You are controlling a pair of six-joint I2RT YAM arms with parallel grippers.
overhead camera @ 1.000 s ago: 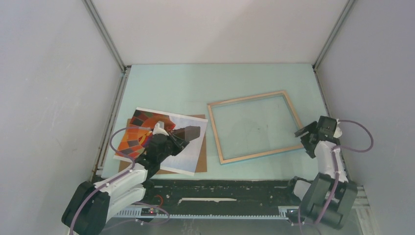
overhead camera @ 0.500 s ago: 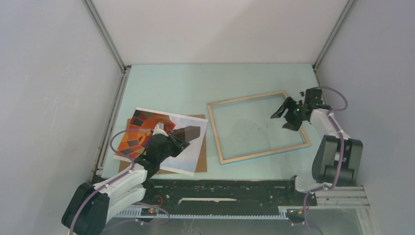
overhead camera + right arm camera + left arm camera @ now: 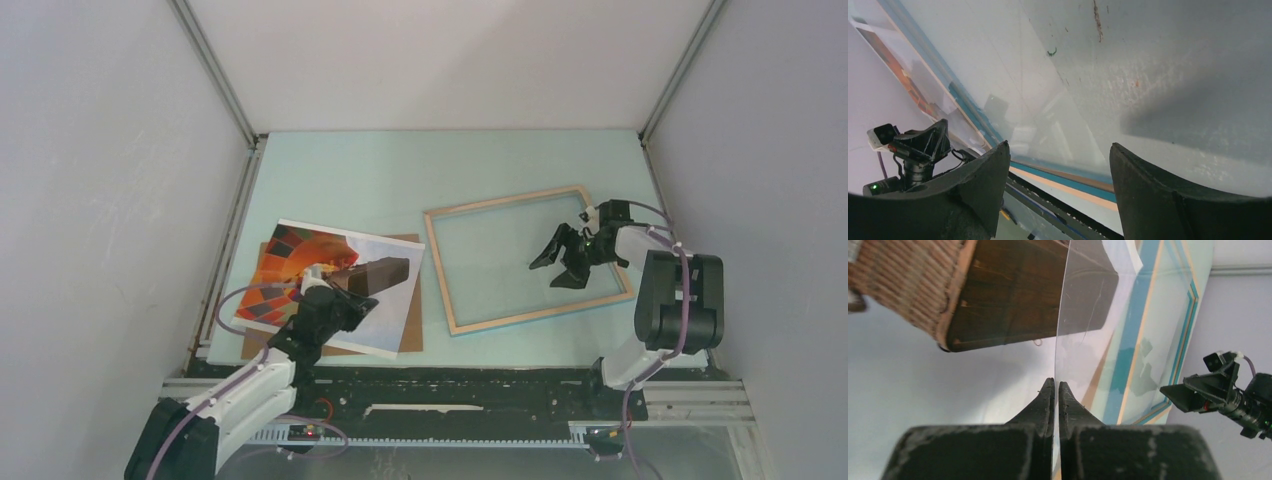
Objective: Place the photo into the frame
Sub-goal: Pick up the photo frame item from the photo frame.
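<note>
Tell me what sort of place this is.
Most likely a robot lab test cell: plain white wall panels on aluminium corner posts box in a pale green table, with a left arm and right arm bolted to a black rail at its near edge.

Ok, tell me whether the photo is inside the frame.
No, the photo is over the backing board, beside the frame.

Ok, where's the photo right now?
In the top view the photo lies on the left side of the table, on the brown backing board, just left of the frame, with the left gripper over it.
</note>
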